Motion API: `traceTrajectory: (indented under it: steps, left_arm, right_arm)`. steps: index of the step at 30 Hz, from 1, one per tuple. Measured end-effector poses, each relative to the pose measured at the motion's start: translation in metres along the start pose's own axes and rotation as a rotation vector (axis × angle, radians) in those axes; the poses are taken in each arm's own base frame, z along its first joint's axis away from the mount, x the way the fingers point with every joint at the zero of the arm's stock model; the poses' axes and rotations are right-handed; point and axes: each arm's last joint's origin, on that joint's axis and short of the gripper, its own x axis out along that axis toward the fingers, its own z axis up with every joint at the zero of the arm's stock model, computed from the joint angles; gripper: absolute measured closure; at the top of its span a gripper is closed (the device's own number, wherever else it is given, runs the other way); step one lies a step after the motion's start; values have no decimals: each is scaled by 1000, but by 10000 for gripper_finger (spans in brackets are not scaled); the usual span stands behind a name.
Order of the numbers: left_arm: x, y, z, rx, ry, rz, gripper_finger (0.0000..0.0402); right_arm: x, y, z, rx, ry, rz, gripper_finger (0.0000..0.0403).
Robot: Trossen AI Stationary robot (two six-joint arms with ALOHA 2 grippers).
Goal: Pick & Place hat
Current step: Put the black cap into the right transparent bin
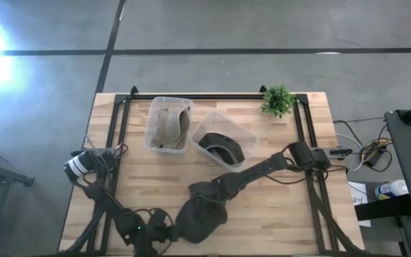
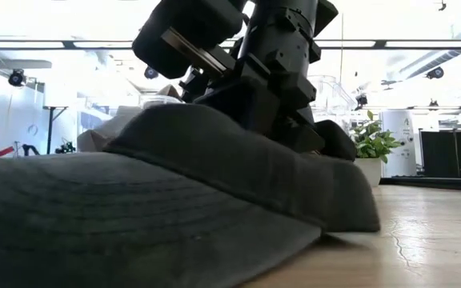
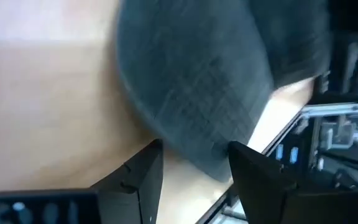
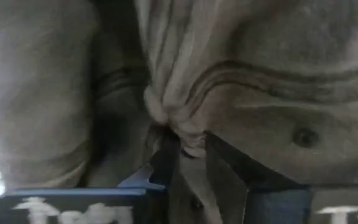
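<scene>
right tool [image 4: 188,146]: pinched on crown fabric of dark grey hat [image 1: 202,210], low at near-centre of counter [image 1: 277,214]. left tool [image 3: 191,165]: fingers parted, spanning hat brim edge at near counter edge. hat: flat on counter, brim nearest. beyond: two clear bins, one with tan hat [image 1: 168,125], one with dark hat [image 1: 221,148]; small plant [image 1: 277,100] at far edge.

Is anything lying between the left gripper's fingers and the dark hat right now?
Nothing. In the left wrist view the open left gripper faces the dark hat brim edge, with only bare table beside it.
</scene>
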Motion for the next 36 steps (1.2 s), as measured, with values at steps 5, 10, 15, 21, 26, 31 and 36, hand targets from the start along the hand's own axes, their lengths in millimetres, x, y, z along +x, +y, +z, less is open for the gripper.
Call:
traceTrajectory:
  steps: [5, 10, 15, 21, 26, 31, 36]
  left_arm:
    - [1, -4, 6, 17, -155, -119, 230]
    - [4, -9, 12, 14, -223, -169, 231]
    - [10, -16, 19, 25, -264, -180, 232]
    - [5, -25, 22, 82, -233, -152, 283]
    - [-1, -33, 29, 112, -262, -148, 384]
    - [-10, -48, 36, 168, -261, -157, 395]
    - [-34, -69, 42, 149, -274, -229, 396]
  right_arm:
    - [1, 1, -3, -16, 14, 6, 335]
    - [1, 3, -2, -22, 7, 26, 331]
    - [1, 4, -2, -29, 4, 36, 332]
    - [-20, 7, -5, -89, -9, 44, 329]
    - [-43, 6, -9, -169, -35, 8, 325]
    - [-94, 7, -22, -224, -96, -6, 329]
    - [-175, 2, -48, -242, -326, -16, 329]
